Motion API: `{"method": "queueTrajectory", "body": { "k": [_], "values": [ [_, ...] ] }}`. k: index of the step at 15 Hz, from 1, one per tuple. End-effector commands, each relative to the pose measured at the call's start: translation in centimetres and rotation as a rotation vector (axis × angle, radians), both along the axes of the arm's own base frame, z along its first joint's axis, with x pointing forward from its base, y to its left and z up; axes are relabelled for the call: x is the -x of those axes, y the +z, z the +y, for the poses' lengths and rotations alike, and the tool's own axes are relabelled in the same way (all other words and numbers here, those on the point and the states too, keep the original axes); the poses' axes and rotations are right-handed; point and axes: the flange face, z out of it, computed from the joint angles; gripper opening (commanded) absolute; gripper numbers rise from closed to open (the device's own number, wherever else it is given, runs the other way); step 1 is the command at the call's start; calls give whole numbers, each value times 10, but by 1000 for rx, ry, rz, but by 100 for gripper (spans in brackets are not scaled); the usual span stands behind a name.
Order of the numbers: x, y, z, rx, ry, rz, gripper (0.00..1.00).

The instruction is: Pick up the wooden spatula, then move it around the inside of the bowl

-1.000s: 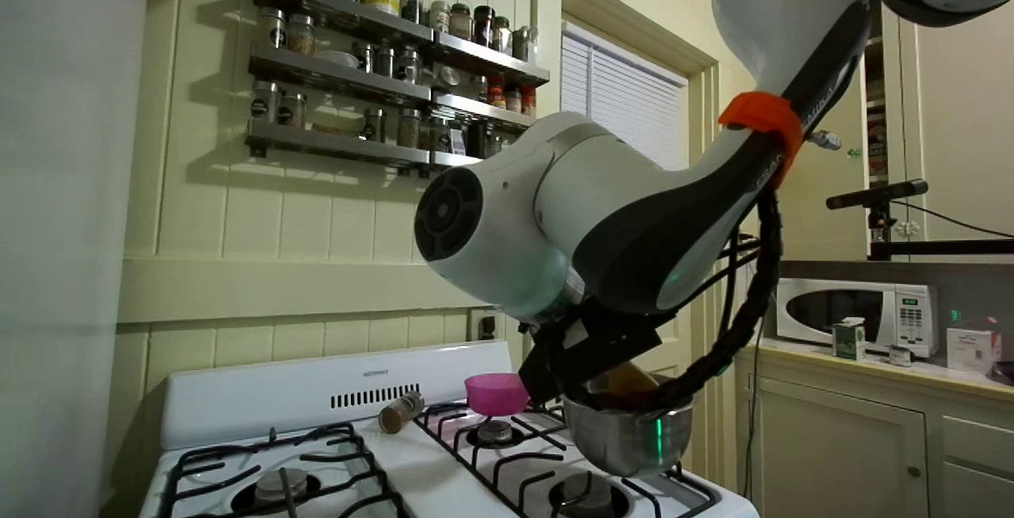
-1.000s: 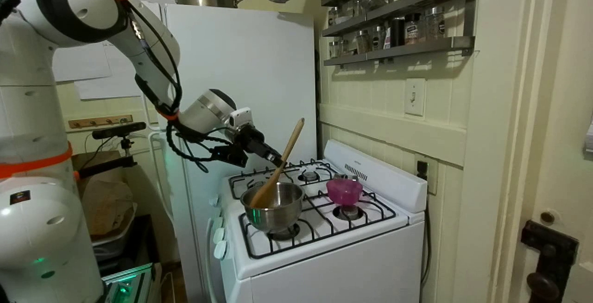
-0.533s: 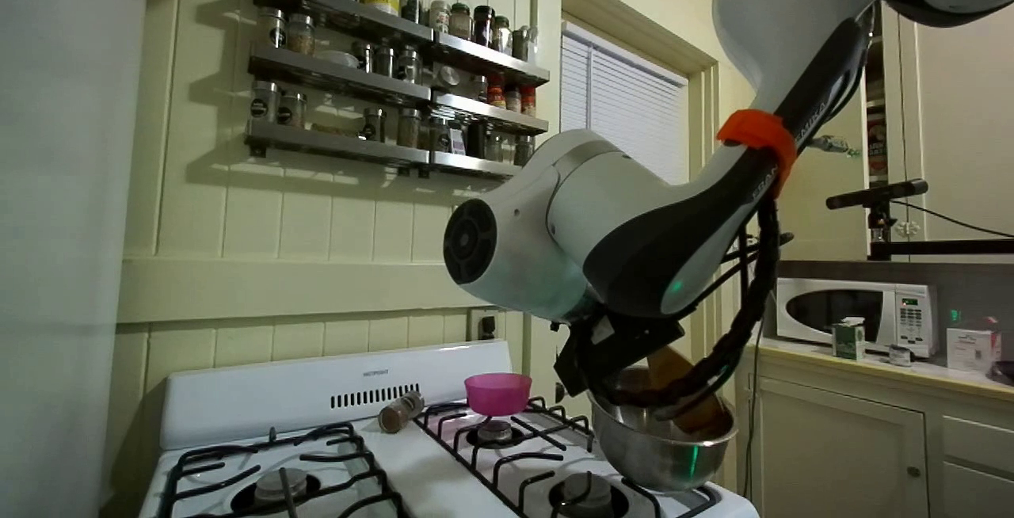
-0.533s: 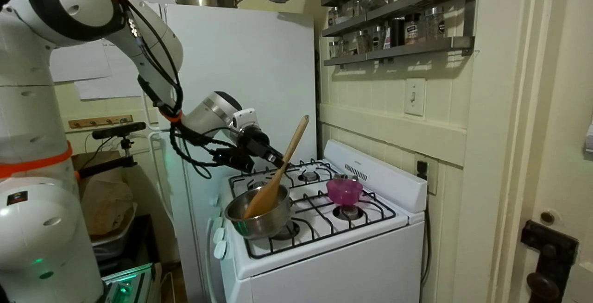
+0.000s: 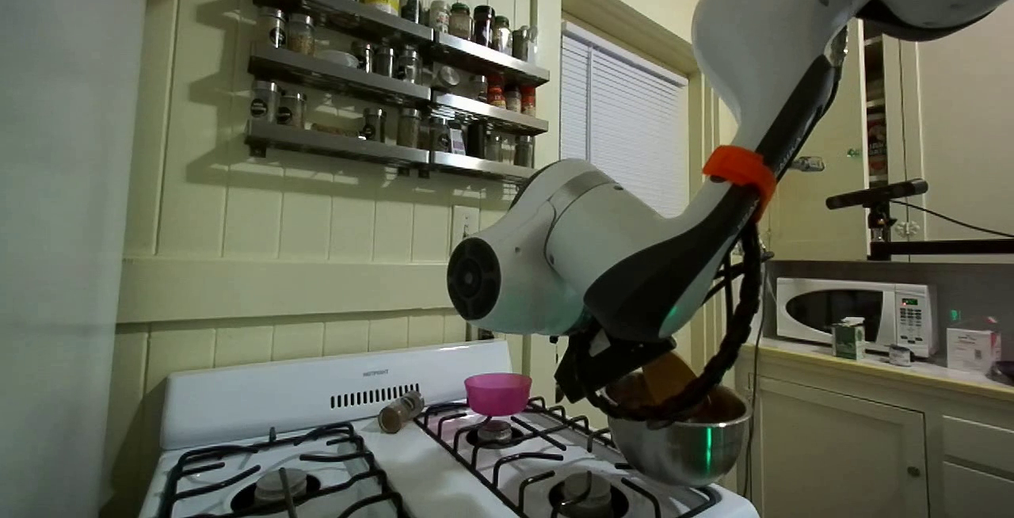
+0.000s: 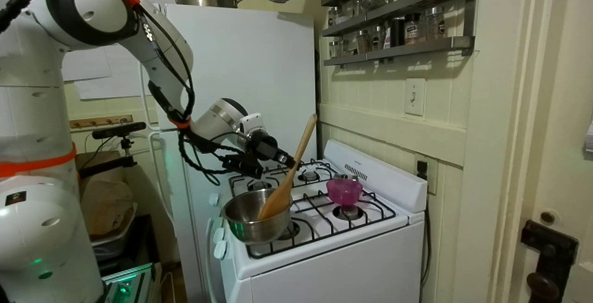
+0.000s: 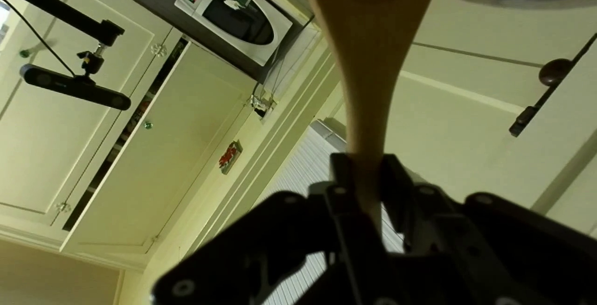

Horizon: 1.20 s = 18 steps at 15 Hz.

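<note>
The fingers clamp the spatula by its handle, spaced only by the handle's thickness. The spatula is tilted, handle upward, with its head inside the bowl.

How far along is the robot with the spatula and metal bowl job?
Done: the wooden spatula is picked up, clamped in the pincer.
In hand: stirring, seemingly; it leans head-down in the bowl, and both have shifted since a second ago.
Left: probably more circling; no full lap shows.
</note>
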Motion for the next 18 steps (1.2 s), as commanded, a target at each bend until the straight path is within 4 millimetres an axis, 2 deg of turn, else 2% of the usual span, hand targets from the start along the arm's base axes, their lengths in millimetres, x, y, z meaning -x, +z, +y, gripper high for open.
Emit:
{"method": "queueTrajectory", "body": {
  "k": [1, 5, 10, 18],
  "values": [
    [-17, -16, 10, 15, 14, -36, 5],
    [-36, -21, 29, 8, 55, -57, 5],
    [-56, -18, 56, -13, 101, -83, 5],
    [-64, -26, 87, -52, 144, -75, 5]
  ]
}}
